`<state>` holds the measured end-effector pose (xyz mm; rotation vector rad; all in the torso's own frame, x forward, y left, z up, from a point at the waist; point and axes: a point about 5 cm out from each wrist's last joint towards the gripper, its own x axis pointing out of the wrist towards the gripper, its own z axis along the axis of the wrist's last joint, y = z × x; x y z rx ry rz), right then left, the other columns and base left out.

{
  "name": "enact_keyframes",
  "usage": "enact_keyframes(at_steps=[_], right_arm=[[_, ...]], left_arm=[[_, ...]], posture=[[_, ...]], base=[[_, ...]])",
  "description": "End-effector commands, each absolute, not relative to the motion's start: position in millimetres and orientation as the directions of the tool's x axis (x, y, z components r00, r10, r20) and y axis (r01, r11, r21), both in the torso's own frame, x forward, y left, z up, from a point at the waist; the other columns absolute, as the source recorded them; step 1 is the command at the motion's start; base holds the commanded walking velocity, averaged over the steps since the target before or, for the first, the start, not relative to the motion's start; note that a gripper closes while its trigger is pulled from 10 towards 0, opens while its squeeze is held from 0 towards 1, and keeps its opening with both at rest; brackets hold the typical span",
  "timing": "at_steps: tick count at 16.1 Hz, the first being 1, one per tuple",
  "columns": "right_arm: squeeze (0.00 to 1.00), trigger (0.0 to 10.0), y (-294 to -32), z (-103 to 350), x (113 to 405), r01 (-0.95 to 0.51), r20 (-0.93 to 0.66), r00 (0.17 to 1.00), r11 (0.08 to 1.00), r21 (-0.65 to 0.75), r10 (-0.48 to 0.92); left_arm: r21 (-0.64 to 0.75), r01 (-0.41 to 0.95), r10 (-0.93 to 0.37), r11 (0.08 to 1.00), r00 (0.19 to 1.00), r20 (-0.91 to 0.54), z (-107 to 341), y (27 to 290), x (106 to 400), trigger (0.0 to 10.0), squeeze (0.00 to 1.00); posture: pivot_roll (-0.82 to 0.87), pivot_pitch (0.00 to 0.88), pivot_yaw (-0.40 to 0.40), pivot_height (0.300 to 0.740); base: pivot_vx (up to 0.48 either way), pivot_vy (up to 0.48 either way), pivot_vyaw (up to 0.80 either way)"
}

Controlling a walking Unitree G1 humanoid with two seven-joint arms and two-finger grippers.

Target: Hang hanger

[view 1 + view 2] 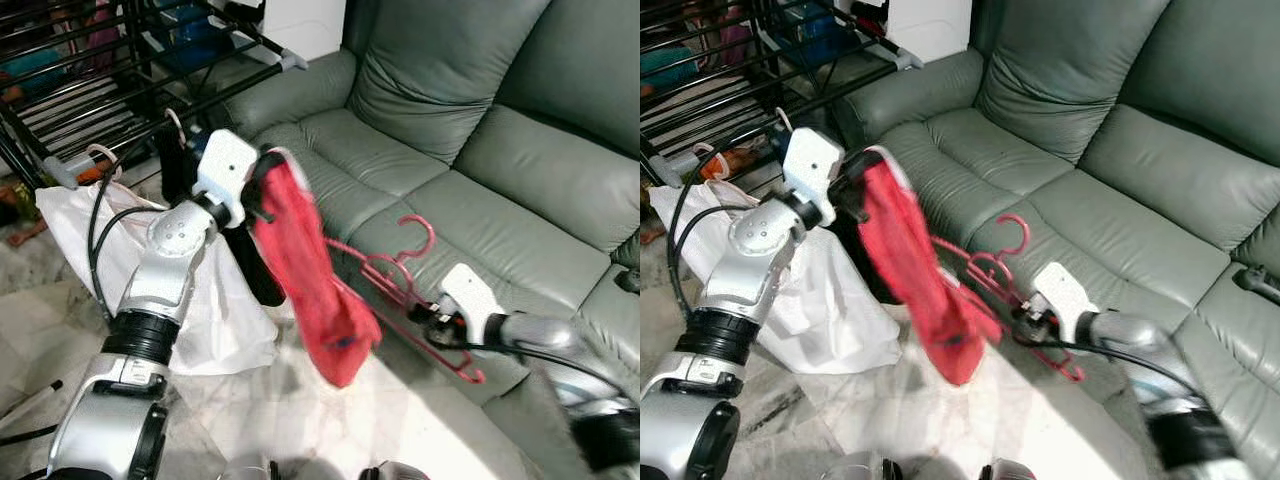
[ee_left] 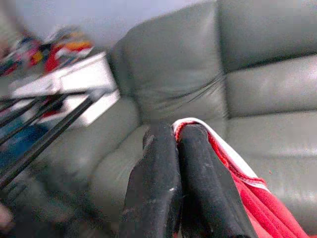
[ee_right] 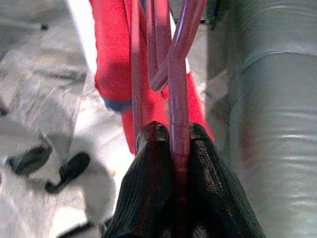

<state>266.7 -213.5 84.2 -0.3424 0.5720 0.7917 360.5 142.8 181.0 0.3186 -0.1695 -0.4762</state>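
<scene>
Left gripper (image 1: pixel 268 185), mid-frame, is pinched on the red garment (image 1: pixel 310 290); right gripper (image 3: pixel 173 148) is clamped on the pink hanger (image 1: pixel 400 275) at the sofa (image 1: pixel 480 120) edge, centre-right. The hook looks clear of the cloth, I think.

A grey-green leather sofa (image 1: pixel 470 190) is seen on a pale marbled floor (image 1: pixel 330 420). Red hangers (image 1: pixel 405 275) are held up in the right gripper at the front edge of the sofa's seat cushion. A white garment is hung from the drying rack just beside the sofa's front corner. A black drying rack (image 1: pixel 100 90) is stood on the floor near the sofa's armrest.
</scene>
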Motion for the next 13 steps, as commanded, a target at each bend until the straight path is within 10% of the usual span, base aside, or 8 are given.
enact_keyframes(at_steps=[1,13], right_arm=[[0.0,10.0,-213,93,266,-0.77,-0.584,0.552,0.633,-0.081,0.596],[0.0,10.0,-211,98,275,-0.783,-0.575,0.549,0.614,-0.1,0.607]], left_arm=[[0.376,0.365,-0.438,0.852,0.89,0.129,195,148,366,10.0,0.0],[0.353,0.442,-0.509,0.825,0.852,0.124,193,143,356,10.0,0.0]], posture=[[-0.03,0.0,0.049,0.74],[-0.02,0.006,0.057,0.74]], base=[[0.0,0.0,0.0],[0.0,0.0,0.0]])
